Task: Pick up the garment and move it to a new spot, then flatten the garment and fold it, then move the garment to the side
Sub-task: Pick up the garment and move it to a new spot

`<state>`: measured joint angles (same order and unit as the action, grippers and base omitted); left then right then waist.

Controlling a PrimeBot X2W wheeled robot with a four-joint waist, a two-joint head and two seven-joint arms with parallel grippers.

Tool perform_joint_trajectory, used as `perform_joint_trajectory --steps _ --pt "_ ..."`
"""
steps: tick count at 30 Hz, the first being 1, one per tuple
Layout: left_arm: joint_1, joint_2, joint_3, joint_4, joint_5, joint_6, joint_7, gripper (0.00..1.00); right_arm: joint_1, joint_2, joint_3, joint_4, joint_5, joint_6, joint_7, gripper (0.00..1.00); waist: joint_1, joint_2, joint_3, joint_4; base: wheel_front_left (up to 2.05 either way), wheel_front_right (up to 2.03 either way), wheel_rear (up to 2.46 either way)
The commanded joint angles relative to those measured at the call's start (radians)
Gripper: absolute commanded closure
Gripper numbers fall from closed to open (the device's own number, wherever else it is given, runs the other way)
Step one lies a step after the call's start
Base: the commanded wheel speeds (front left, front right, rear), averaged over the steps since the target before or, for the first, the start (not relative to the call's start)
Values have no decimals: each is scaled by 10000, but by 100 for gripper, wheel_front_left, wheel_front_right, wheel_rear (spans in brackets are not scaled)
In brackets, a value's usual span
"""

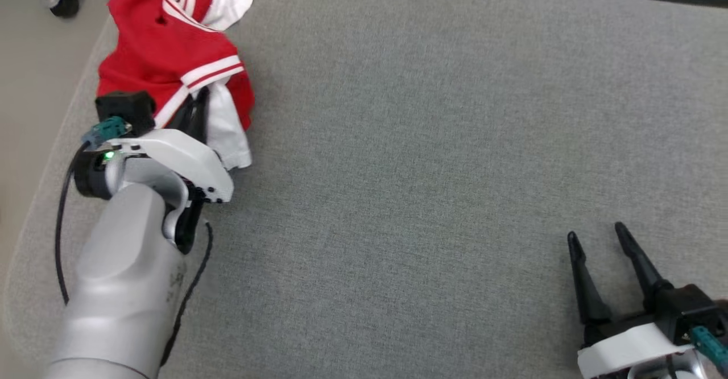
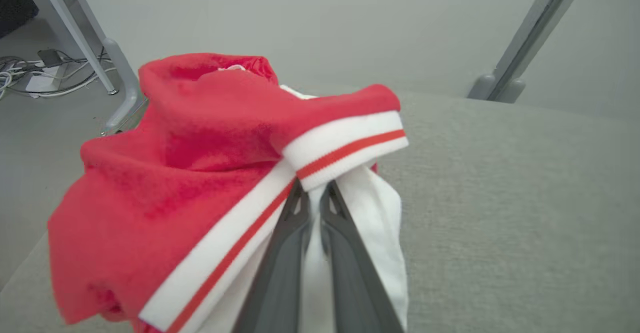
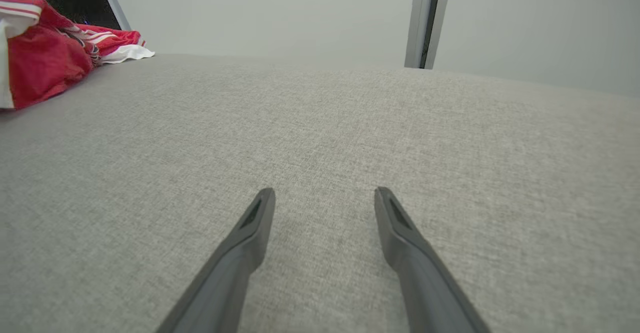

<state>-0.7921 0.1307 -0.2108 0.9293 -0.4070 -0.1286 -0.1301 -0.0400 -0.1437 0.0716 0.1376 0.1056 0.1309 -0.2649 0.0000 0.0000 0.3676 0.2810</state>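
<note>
The garment (image 1: 165,54) runs past the top edge at 11 o'clock; its cloth hides the jaw tips of the left gripper (image 2: 314,189).

We look down on a broad counter (image 1: 432,140) covered in grey woven fabric, its left corners rounded, under soft, even light. Beyond its left edge lies pale, smooth floor (image 1: 23,54), where a black caster (image 1: 63,3) stands beneath a grey metal leg. In the left wrist view, a slanted metal leg (image 2: 79,33) meets the floor beside a tangle of cables (image 2: 30,75). In the right wrist view, a plain pale wall (image 3: 275,13) rises behind the counter, broken by an upright grey post (image 3: 422,20) and, at far left, a dark panel (image 3: 75,0) edged in teal.
</note>
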Motion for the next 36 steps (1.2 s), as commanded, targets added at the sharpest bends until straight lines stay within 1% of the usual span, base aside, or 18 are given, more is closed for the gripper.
perform_joint_trajectory --steps 1,2,4,7,11,13,15,18,20,23,26,27,29,32,34,36 --pt "410 -149 -424 -699 -300 -26 -99 100 289 182 43 187 121 -3 5 0 0 0 -963 -265 0 0 0" --pt "410 -149 -424 -699 -300 -26 -99 100 289 182 43 187 121 -3 5 0 0 0 -963 -265 0 0 0" --pt "798 -241 -874 -1674 -802 -19 48 100 413 347 64 262 209 -3 5 0 0 0 -1373 -426 0 0 0" --pt "1529 -260 -1500 -3360 -1260 -19 422 100 738 563 72 387 322 -3 5 0 0 0 -1957 -704 0 0 0" --pt "2565 -358 -2123 -5914 -1661 -13 1207 100 960 716 125 441 408 -3 3 0 0 0 -2485 -1203 0 0 0" --pt "3079 -438 -2474 -7260 -1815 65 1659 100 1028 774 140 443 438 -3 3 0 0 0 -2657 -1487 0 0 0" --pt "3532 -514 -2866 -8500 -1942 200 2126 100 1061 808 129 451 436 -3 5 0 0 0 -2764 -1757 0 0 0" --pt "4043 -598 -3400 -9988 -2146 468 2666 100 1078 840 113 454 456 -3 3 0 0 0 -2856 -2169 0 0 0" --pt "4268 -638 -3695 -10790 -2241 687 2927 100 1092 852 83 433 470 -3 3 0 0 0 -2847 -2423 0 0 0" --pt "4464 -682 -3918 -11583 -2473 988 3221 100 1088 876 43 409 488 -3 5 0 0 0 -2759 -2773 0 0 0" --pt "4622 -633 -3952 -11636 -2582 1259 3515 100 1097 890 -16 384 511 -3 5 0 0 0 -2635 -3048 0 0 0" --pt "4669 -594 -3904 -11449 -2693 1328 3633 100 1087 898 0 378 522 -3 5 0 0 0 -2572 -3135 0 0 0" --pt "4755 -593 -3753 -10821 -3126 1303 3825 100 1030 904 9 371 536 -3 5 0 0 0 -2424 -3275 0 0 0" --pt "4463 -429 -3409 -9349 -3285 1273 3824 100 887 908 120 412 573 -3 5 0 0 0 -2245 -3486 0 0 0" --pt "4096 -373 -3177 -8101 -3085 1294 3491 100 793 911 185 430 653 -3 3 0 0 0 -2140 -3607 0 0 0" --pt "3844 -410 -3018 -6849 -3080 1171 3119 100 691 909 262 467 718 -3 5 0 0 0 -2065 -3724 0 0 0"
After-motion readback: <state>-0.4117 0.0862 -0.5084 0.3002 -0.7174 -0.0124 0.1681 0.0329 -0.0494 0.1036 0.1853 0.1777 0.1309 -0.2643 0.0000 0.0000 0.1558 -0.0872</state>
